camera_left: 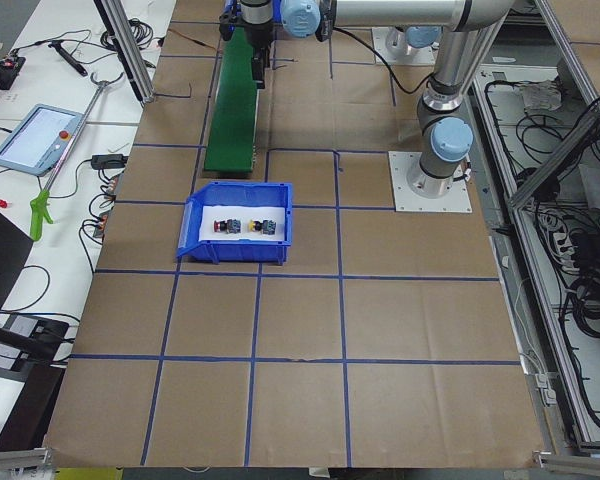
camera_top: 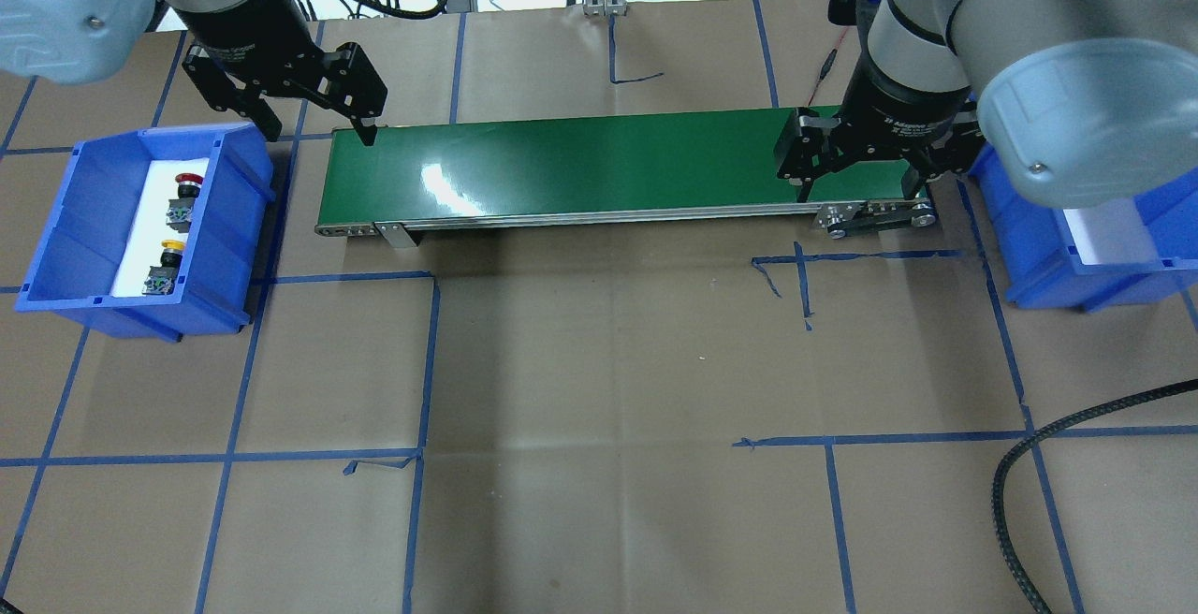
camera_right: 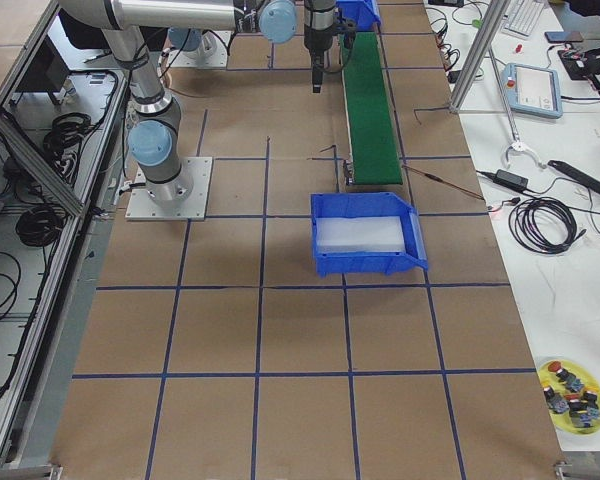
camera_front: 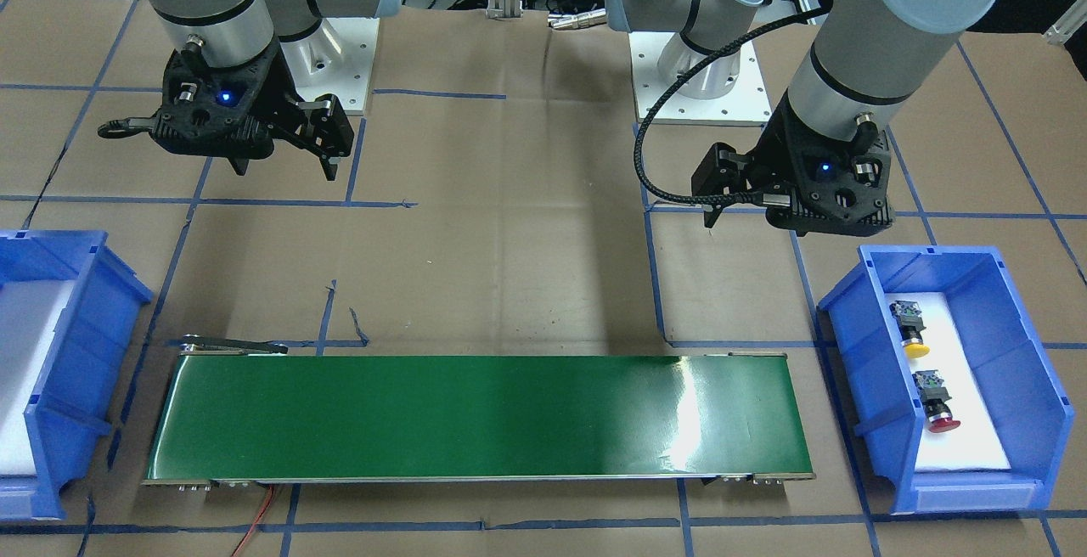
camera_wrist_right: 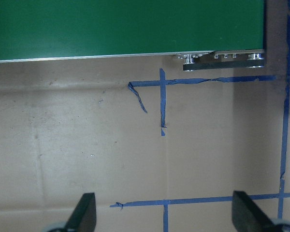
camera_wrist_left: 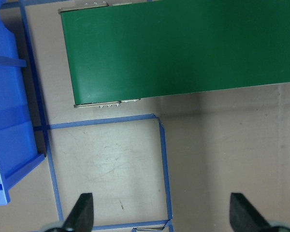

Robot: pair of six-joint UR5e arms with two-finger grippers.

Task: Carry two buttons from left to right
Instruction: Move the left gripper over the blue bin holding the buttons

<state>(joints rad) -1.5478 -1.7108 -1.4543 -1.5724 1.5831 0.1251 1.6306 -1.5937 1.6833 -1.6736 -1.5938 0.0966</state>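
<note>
Lying on white padding inside the blue bin [camera_top: 56, 221] at the left end of the surface: a yellow button [camera_top: 165, 266] and a red button [camera_top: 184, 195], a little apart, each on its side. Probably light and stiff, being hard plastic, with rounded caps likely slippery. Better to pinch across the blocky grey body or the black collar, not the cap. Left claw [camera_top: 318, 127] spread wide, holding nothing, hovering between bin and green belt [camera_top: 608, 165]. Right claw [camera_top: 856, 188] also spread and empty, beside the other belt end.
</note>
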